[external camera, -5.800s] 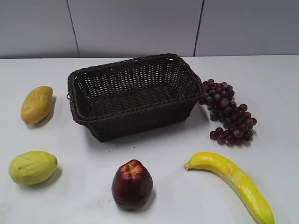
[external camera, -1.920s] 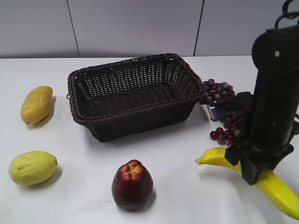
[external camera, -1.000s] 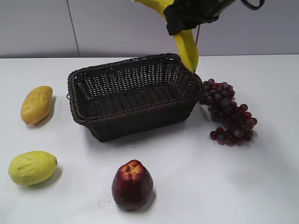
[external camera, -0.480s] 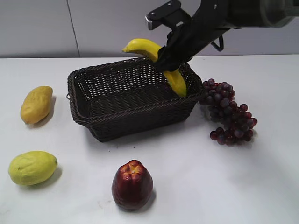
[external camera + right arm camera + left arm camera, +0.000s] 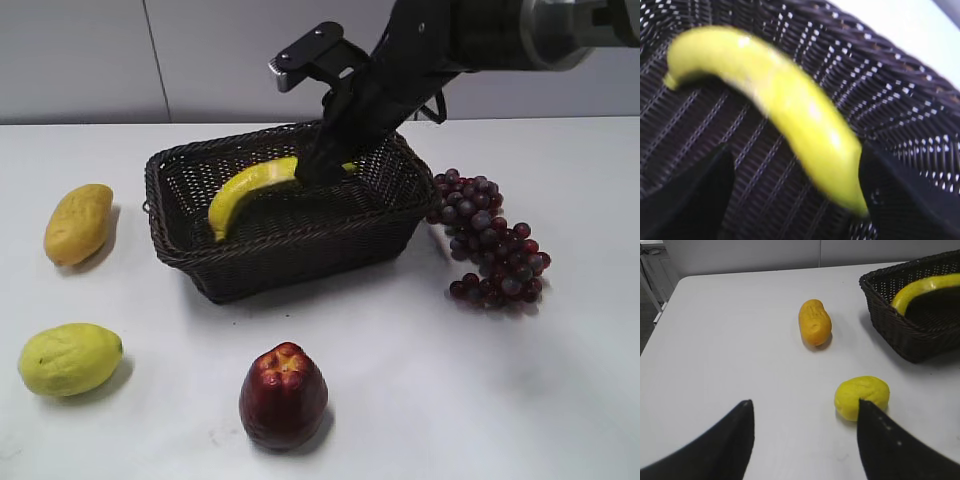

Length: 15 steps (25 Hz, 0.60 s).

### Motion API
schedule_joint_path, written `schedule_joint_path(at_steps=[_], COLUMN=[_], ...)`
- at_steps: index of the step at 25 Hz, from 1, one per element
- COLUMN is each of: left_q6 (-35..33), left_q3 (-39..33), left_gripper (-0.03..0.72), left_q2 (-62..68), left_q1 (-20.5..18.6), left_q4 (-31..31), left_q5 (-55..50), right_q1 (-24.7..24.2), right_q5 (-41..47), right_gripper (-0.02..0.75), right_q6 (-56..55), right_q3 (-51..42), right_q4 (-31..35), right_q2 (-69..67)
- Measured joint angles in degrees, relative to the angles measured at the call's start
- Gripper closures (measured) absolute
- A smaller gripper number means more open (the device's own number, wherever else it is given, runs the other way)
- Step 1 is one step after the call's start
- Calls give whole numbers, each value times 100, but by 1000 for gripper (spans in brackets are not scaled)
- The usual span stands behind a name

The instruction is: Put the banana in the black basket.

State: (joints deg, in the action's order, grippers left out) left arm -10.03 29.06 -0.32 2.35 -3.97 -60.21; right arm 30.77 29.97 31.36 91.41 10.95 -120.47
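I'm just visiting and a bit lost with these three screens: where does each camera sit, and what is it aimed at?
Exterior view: in front of the table, slanting down at the black basket; right arm shows.
Left wrist view: on the left arm, low over the table; its open fingers frame the bottom.
Right wrist view: on the right arm, aimed into the basket; dark fingers flank the banana.
All three share banana and basket.

Right arm slanting down from the far right edge, right gripper (image 5: 322, 168) parted, left gripper (image 5: 802, 437) open, out of the exterior view

One banana (image 5: 250, 185), one black basket (image 5: 285, 255), one grape bunch (image 5: 490, 245), one red apple (image 5: 283, 395), two stubby yellow fruits (image 5: 78, 223)
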Motion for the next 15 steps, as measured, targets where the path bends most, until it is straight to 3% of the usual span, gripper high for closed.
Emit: schedule_joint_path(at_steps=[4, 15], left_q6=[0, 0], left_q3=[0, 0], left_gripper=[207, 207], left_q2=[0, 0], left_q1=[0, 0], left_q4=[0, 0], left_q5=[0, 0], right_q1=[-6, -290], right_q5=[496, 2806], right_gripper=[138, 144], right_q6=[-610, -2906], right_q3=[0, 11], right_q4=[-283, -2105], right_q2=[454, 1431])
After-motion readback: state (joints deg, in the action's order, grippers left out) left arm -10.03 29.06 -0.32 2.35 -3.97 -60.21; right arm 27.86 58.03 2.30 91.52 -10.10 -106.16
